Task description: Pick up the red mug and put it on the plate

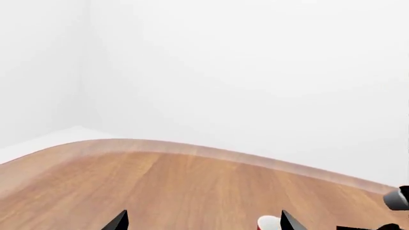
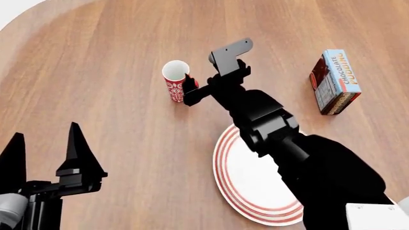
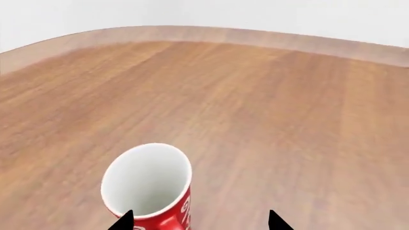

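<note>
mug [image 2: 174, 79] upright, empty, right gripper [image 2: 189, 89] jaws spread wide beside it, not gripping yet; plate [image 2: 231, 182] bare; left gripper [image 2: 45, 146] open, holding nothing

Matt wood-grain table [image 2: 115, 57]; smooth glazed-looking red mug [image 2: 175, 81].

Bright, even, diffuse rendered light, no visible source. Wooden table [image 2: 115, 72] evenly lit w/ faint soft shadows, no glare. White walls nearly washed out in left wrist view. Images slightly soft; table edge curves w/ wide-angle distortion.
</note>
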You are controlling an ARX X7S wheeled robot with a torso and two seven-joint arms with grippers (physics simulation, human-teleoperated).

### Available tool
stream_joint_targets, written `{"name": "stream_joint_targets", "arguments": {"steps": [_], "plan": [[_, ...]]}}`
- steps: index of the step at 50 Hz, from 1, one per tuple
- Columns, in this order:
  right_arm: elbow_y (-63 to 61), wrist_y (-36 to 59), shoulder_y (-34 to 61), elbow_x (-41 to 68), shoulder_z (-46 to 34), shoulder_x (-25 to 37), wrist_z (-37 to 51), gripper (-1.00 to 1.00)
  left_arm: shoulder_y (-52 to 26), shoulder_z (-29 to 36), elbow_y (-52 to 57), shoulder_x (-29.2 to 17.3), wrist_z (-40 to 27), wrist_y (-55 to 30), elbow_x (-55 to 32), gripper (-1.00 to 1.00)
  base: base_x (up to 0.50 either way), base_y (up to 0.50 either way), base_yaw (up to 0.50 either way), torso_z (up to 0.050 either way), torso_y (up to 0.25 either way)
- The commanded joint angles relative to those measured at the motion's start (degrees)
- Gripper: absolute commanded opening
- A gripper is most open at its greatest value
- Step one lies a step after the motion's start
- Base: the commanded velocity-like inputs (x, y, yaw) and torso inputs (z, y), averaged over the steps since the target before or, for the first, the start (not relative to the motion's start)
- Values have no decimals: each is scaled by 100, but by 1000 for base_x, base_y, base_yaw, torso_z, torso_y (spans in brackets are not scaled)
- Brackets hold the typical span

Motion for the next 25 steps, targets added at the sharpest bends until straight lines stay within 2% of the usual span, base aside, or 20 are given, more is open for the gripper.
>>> {"name": "stream_joint_targets", "arguments": {"steps": [1,3,14,25], "plan": [[-15,-204,123,73,-9,0,111,100,-1,18,-11,0,30,126,10,100,0,0,0,0,0],[-37,-229,125,82,-15,0,105,100,5,26,-23,7,58,179,10,100,0,0,0,0,0],[-90,-227,72,91,-73,0,41,100,37,37,48,-47,26,132,-98,100,0,0,0,6,-250],[-96,106,-12,29,-128,0,4,100,19,58,68,-77,-97,18,-83,100,0,0,0,0,0]]}}
